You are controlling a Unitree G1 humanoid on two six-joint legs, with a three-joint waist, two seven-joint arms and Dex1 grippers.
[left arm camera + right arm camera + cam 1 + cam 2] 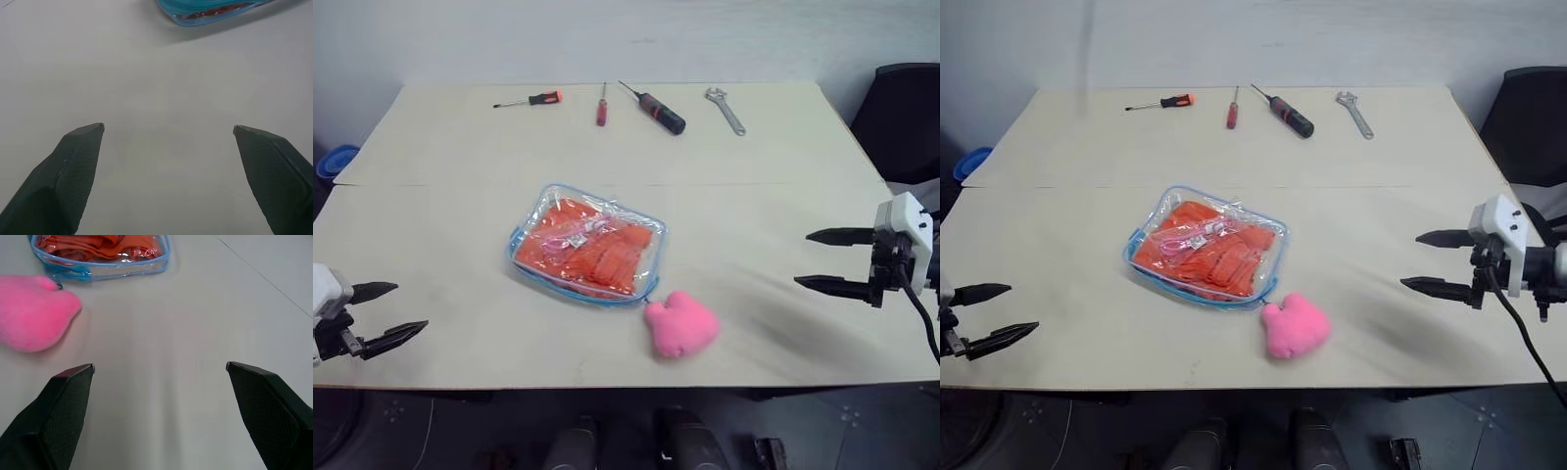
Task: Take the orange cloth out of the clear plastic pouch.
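Note:
The clear plastic pouch point(530, 233) with light blue trim lies flat in the middle of the table. Inside it the orange cloth point(597, 257) is folded and fills most of the bag. My left gripper point(384, 313) hovers open over the table's near left corner, well apart from the pouch, with nothing between its fingers. My right gripper point(815, 259) stands open at the right side of the table, pointing toward the pouch, also empty. The right wrist view shows the pouch's edge point(122, 268) and the orange cloth point(98, 245) beyond the open fingers.
A pink plush lump point(680, 324) lies just off the pouch's near right corner. Along the far edge lie an orange-handled screwdriver point(530, 100), a red screwdriver point(601, 106), a black-handled one point(658, 110) and a wrench point(725, 109). A dark chair point(906, 117) stands at the right.

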